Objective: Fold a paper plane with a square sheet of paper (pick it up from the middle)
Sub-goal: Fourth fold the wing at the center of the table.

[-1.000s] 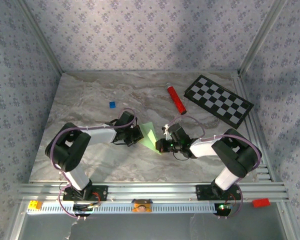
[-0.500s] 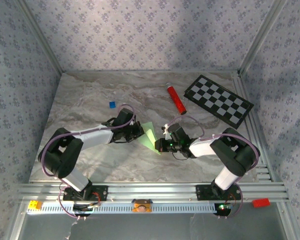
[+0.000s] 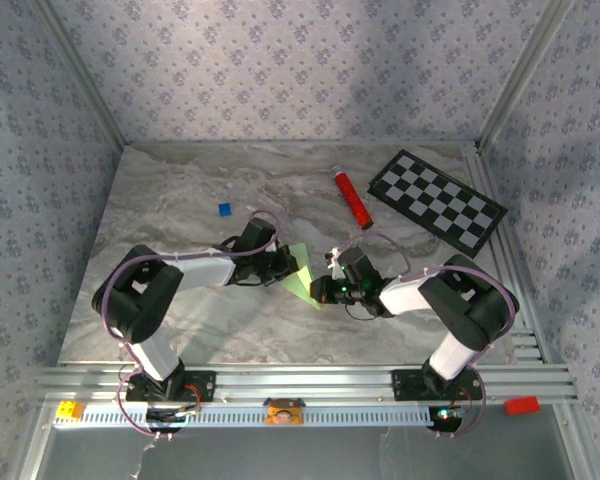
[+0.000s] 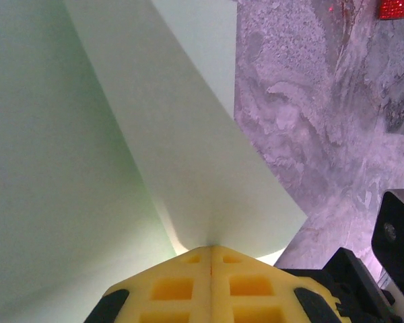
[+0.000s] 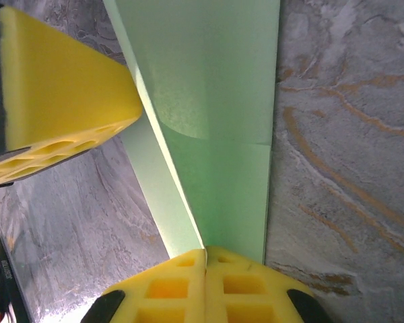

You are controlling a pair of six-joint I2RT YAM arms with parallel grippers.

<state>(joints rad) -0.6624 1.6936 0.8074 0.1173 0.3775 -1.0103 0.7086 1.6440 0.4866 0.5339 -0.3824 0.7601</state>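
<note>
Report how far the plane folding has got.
Done: the square sheet of paper carries at least one crease, seen from the right wrist. In hand: right jaws shut on it, left jaws shut empty against it, layers lifted. Left: no pointed dart yet.

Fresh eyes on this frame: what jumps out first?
First, the pale green sheet of paper, partly folded, at the middle of the marble table. The right pincer is shut on it, and the left pincer is shut empty against it. Next, the black-and-white checkerboard at the far right, with the red tube just left of it.
</note>
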